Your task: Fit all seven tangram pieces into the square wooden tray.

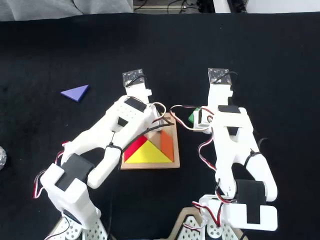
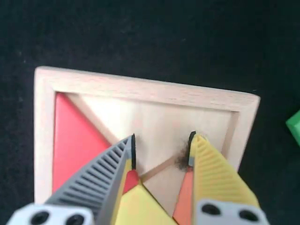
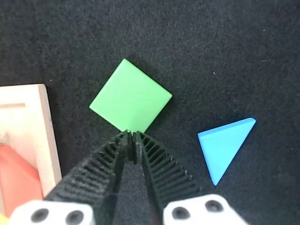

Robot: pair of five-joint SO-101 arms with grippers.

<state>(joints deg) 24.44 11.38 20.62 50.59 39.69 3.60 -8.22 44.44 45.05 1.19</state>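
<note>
Tray (image 2: pixel 140 90) of pale wood sits on the black cloth (image 1: pixel 260 55) between the two arms. It is part filled: a red triangle (image 2: pixel 75 140), a yellow triangle, a plain wood triangle and an orange piece (image 1: pixel 167 142) lie flat inside, and bare wood shows in the far half. The left gripper (image 2: pixel 161 150) hangs over that bare patch with its jaws apart and nothing between them.

Just beside the tray lies the green square (image 3: pixel 131 96), standing diamond-wise to the tray's rim. The right gripper (image 3: pixel 131 139) has its jaws pressed together, the tips at the square's near corner. A blue triangle (image 3: pixel 227 140) lies near the square, and a purple triangle (image 1: pixel 75 93) is well apart on the far left.

The left gripper looks to have just set the plain wood triangle in. Closed tips can only push the green square, and a push on a corner will likely spin it. For a lift, the jaws should open and straddle two parallel edges, and the wrist should turn to square it to its slot.

The pieces are thin, flat and smoothly painted with crisp edges. They are likely slippery in the ribbed jaws, while the matte, slightly fuzzy cloth may drag on them.
</note>
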